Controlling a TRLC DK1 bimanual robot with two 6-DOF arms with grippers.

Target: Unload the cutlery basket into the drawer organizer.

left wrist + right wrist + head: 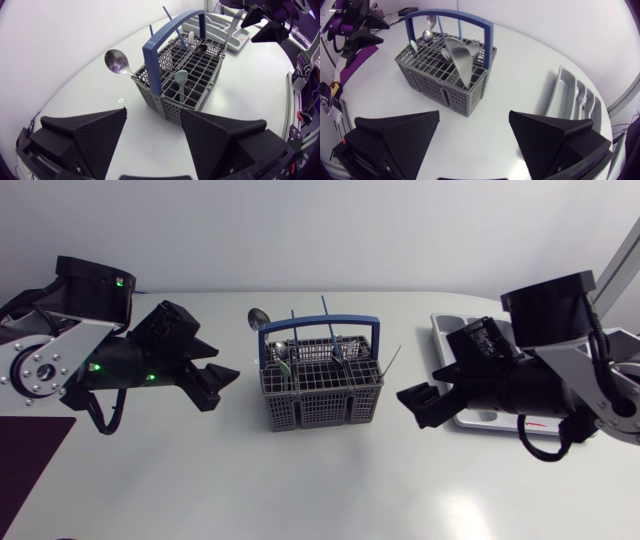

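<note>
Basket (320, 385) stood mid-table, somewhat toward the far edge. Its long side and blue handle (320, 325) ran left to right, so one short end faced each arm.

Left gripper (217, 385) hung just beside the basket's left end, fingers spread wide, nothing between them. Right gripper (415, 406) hung off the right end, fingers likewise parted and empty. Both were level with the basket's sides and apart from it, at about the same distance.

Cutlery not yet unloaded:
- A silver spoon (258, 317) leaned bowl-up out of the far left corner, tilting away over the rim toward the table's far edge.
- Two thin blue stems (325, 308) rose past the handle.
- A pale green spoon (180, 80) stood in a compartment at the left end.
- A broad metal blade (460, 60) slanted up at the right end.

The long axes of the blue stems and green spoon ran roughly upright.

Organizer (447, 330) lay at the table's right edge, partly under the right arm and well apart from the left gripper.

Judgement: the pieces lay inward of, and above, either set of fingertips, so a pick would need to come down from over the rim, clear of the handle. The right arm was the better placed for the carry, while the left was nearer the leaning silver spoon.
</note>
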